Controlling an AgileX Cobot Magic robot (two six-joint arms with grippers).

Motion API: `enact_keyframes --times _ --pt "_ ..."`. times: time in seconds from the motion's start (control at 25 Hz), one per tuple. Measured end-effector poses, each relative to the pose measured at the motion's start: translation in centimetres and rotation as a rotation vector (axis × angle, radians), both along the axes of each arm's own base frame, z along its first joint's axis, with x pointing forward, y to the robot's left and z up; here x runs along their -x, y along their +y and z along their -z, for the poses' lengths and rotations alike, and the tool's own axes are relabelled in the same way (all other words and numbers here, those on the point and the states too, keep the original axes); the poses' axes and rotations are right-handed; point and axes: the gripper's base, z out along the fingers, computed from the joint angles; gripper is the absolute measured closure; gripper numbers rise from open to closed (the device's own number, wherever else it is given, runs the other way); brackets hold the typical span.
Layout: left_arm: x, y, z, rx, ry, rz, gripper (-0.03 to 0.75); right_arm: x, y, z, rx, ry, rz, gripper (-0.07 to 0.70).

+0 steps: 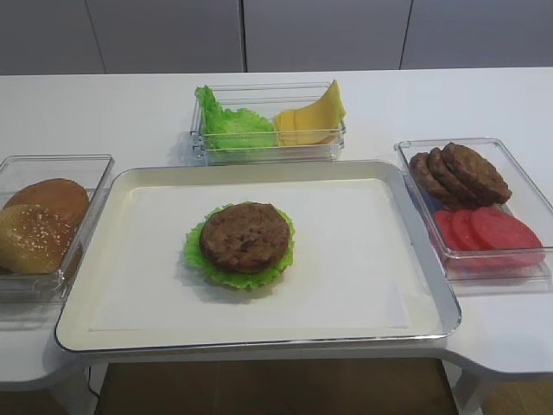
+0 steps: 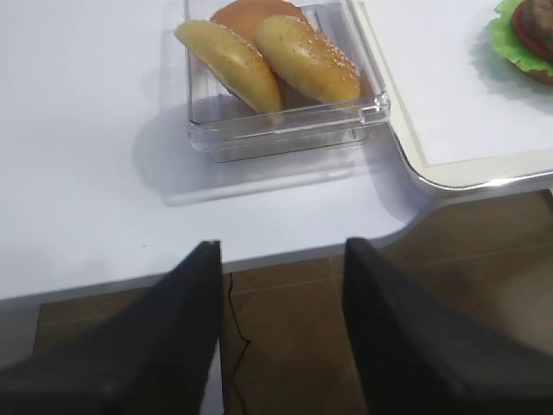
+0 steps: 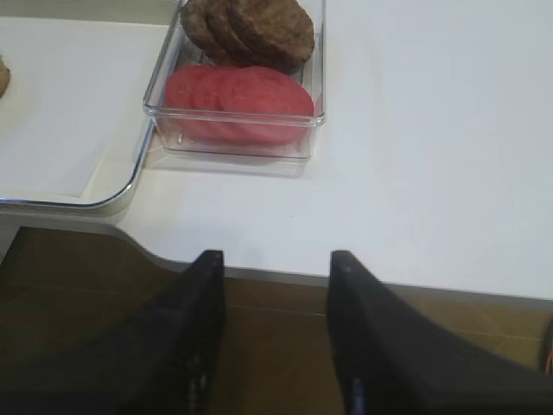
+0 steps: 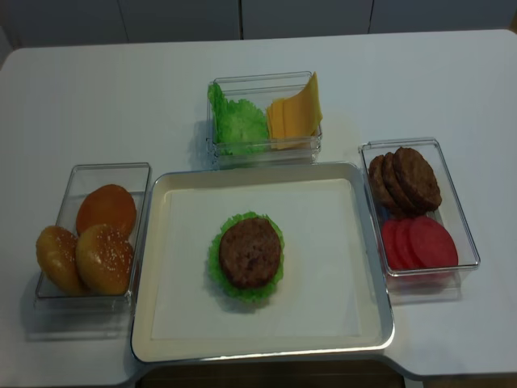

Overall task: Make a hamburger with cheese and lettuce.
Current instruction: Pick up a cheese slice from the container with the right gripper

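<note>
White table (image 1: pixel 104 104) carries a tray (image 1: pixel 415 259) at centre; grey cabinet fronts behind. Hamburger so far (image 1: pixel 244 238): one patty on tomato on the lettuce (image 1: pixel 197 259), mid-tray. Cheese (image 1: pixel 313 119) sits at 12 o'clock from the tray, in the right half of the clear bin (image 1: pixel 263 151), slices leaning upright, flat faces toward 9 and 3 o'clock. Next layer is likely cheese. Neither arm shows in the high views. Right fingers (image 3: pixel 275 285) apart, empty, hanging off the near table edge by the patty/tomato box (image 3: pixel 238 130); left fingers (image 2: pixel 281 277) apart, empty, near the bun box (image 2: pixel 285 130). From the right fingers the cheese lies roughly at 11 o'clock; right arm looks marginally nearer.
</note>
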Motion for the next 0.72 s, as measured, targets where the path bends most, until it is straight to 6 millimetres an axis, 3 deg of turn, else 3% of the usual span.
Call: enact_keyframes --times 0.72 --pt "0.0 0.0 0.0 0.0 0.0 0.0 0.373 0.0 0.0 0.0 -0.008 0.001 0.005 0.314"
